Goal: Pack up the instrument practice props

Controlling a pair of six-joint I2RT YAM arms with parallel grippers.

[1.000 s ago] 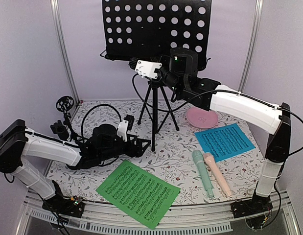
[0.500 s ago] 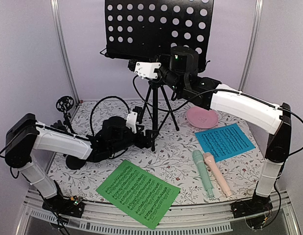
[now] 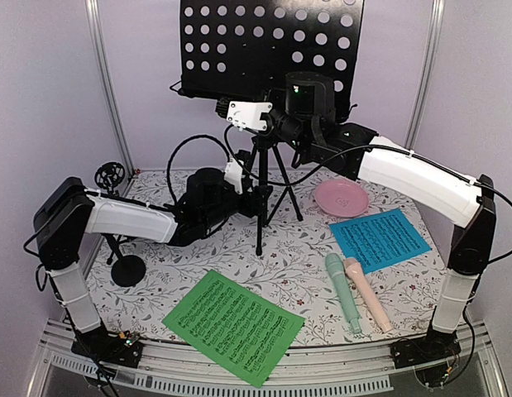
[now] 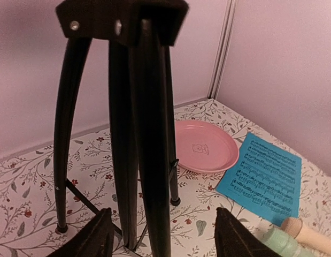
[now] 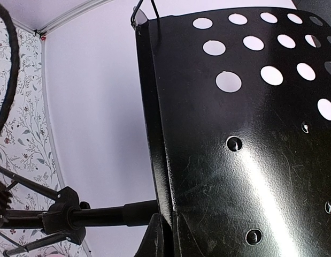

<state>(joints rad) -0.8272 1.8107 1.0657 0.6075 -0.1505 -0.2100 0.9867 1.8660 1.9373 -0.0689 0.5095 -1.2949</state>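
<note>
While my right hand (image 5: 165,238) is pinching the lower lip of the music desk (image 5: 251,134) and my left hand (image 4: 166,238), spread wide, is straddling a leg of the tripod (image 4: 146,134), I am judging nothing packed yet, with microphones (image 3: 342,291) and pages (image 3: 232,324) lying on the table (image 3: 305,248) below both hands.

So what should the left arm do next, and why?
Probably close the left gripper on the tripod. Its jaws stand open on either side of the legs, apparently not gripping them, while the right gripper is shut on the desk at its lower edge. With both parts held, the stand could likely be moved without tipping.
</note>
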